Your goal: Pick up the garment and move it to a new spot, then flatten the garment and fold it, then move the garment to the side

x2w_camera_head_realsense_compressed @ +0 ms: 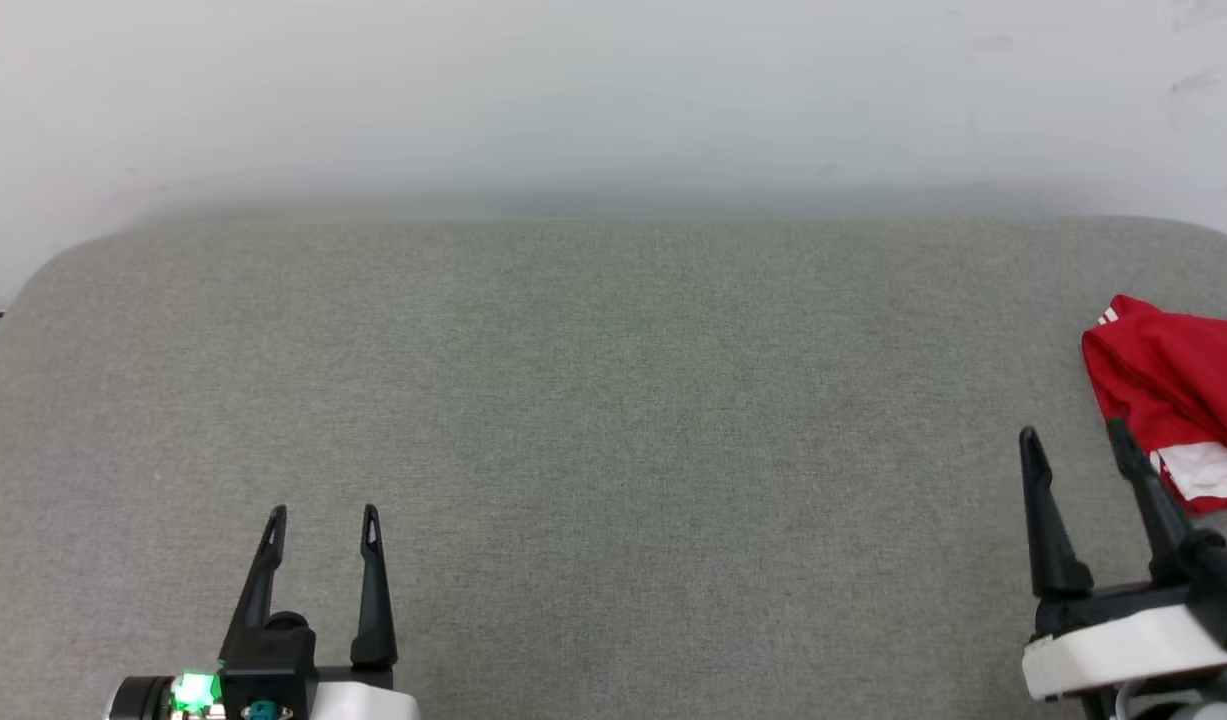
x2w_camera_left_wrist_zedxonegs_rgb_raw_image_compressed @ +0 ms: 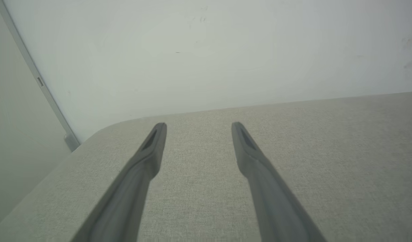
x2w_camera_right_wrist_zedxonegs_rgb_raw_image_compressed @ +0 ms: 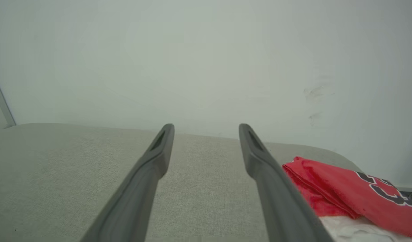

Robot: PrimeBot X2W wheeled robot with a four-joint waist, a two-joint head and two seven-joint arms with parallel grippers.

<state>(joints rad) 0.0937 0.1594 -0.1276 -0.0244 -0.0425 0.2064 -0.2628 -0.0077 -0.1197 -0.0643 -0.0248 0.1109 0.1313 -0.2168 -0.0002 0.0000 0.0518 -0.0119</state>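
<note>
Right pincer gapes wide, empty; my left pincer likewise; garment lies just beside my right pincer's outer finger, seemingly folded, set aside; little remains, I judge.

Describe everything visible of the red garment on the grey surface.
The garment is soft red cloth, loosely folded in layers, not spread flat. A white part shows at its near edge, white stripes at a far corner, and black-and-white letters in the right wrist view. It lies on the grey fabric surface at the far right, cut by the picture's edge. The open right gripper stands beside it, not touching it.
</note>
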